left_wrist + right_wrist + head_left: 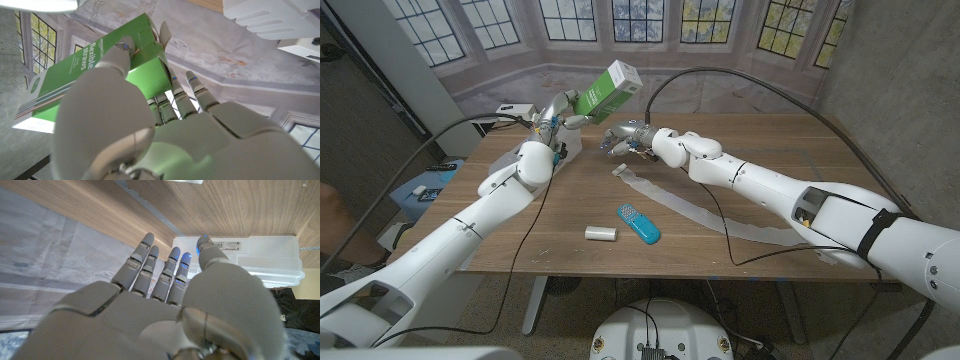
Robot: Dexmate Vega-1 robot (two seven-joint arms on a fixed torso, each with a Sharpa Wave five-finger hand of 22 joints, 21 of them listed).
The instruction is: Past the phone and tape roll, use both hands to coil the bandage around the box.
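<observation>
My left hand [558,112] holds a green box [607,88] tilted in the air over the table's far left part. In the left wrist view the thumb [117,57] presses on the box [95,70], which reads "flexible straws". A long white bandage [700,208] lies unrolled across the wooden table [770,150], its free end [623,170] just below my right hand [623,138]. That hand hovers with nothing in it; its fingers [150,270] are partly curled. A blue phone [638,224] and a white tape roll [601,233] lie near the front edge.
A white lidded plastic container [250,255] sits on the table ahead of my right hand, and shows by my left forearm [571,146]. Black cables trail over the table's right part. A side stand with small items [430,180] is off the left edge.
</observation>
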